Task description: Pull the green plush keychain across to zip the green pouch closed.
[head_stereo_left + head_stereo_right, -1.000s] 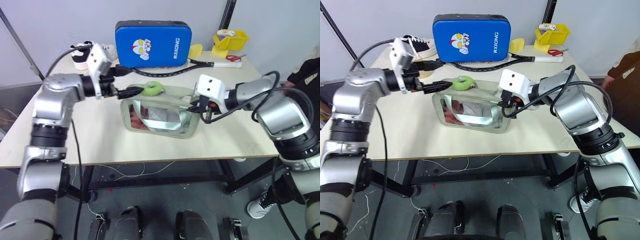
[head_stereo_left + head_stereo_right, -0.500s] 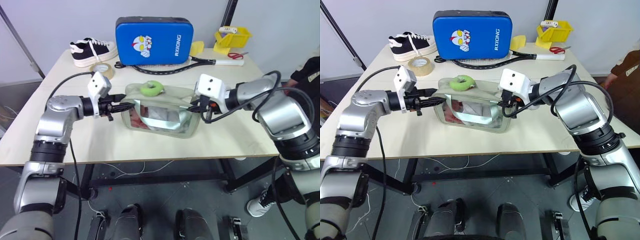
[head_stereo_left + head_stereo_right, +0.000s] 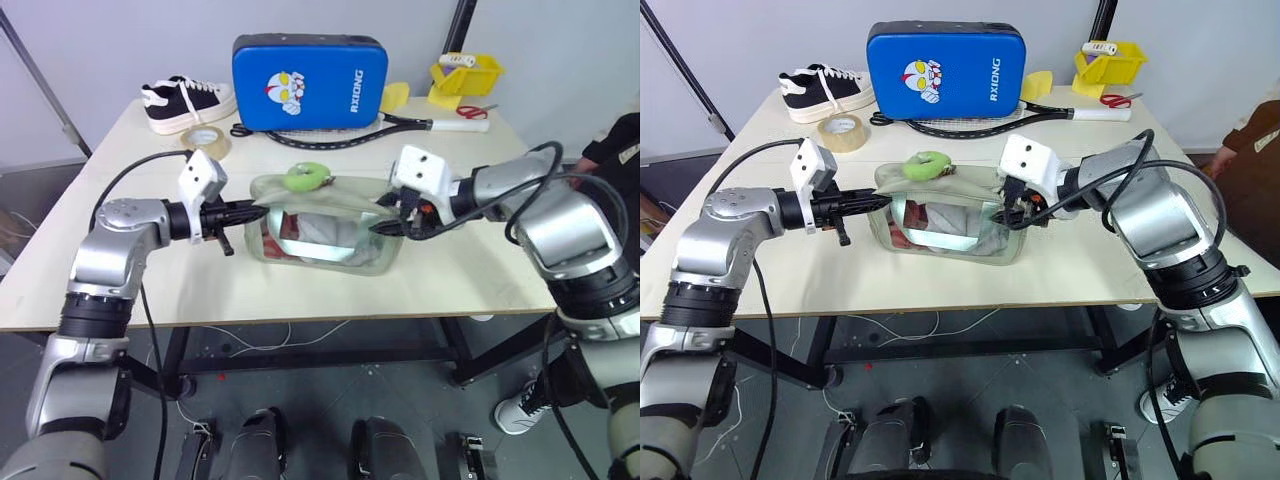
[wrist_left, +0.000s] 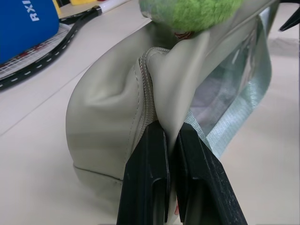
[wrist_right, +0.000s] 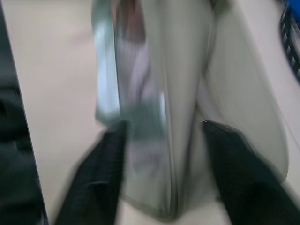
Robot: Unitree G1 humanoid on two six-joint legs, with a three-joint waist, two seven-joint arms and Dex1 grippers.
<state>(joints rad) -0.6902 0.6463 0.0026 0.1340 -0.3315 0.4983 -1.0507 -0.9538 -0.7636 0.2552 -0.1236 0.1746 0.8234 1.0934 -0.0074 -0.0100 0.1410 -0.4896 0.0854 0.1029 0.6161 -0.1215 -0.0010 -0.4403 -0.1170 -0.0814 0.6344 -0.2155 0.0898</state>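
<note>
Tape (image 3: 205,141), shoe (image 3: 187,102), blue case (image 3: 309,83) behind green pouch (image 3: 325,225); left hand (image 4: 171,154) pinches it, right hand (image 5: 161,154) released.

Lime-green keychain (image 3: 306,177); sage-green pouch (image 3: 325,226); blue case (image 3: 309,84) with cartoon print.

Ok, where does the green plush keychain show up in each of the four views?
Left eye view: green plush keychain on the green pouch top, centre.
Right eye view, same spot, slightly left.
Left wrist view, at the top edge above the pinched pouch fabric.
Right wrist view: cannot tell.
Shared landmark: the pouch's zipper seam.
</note>
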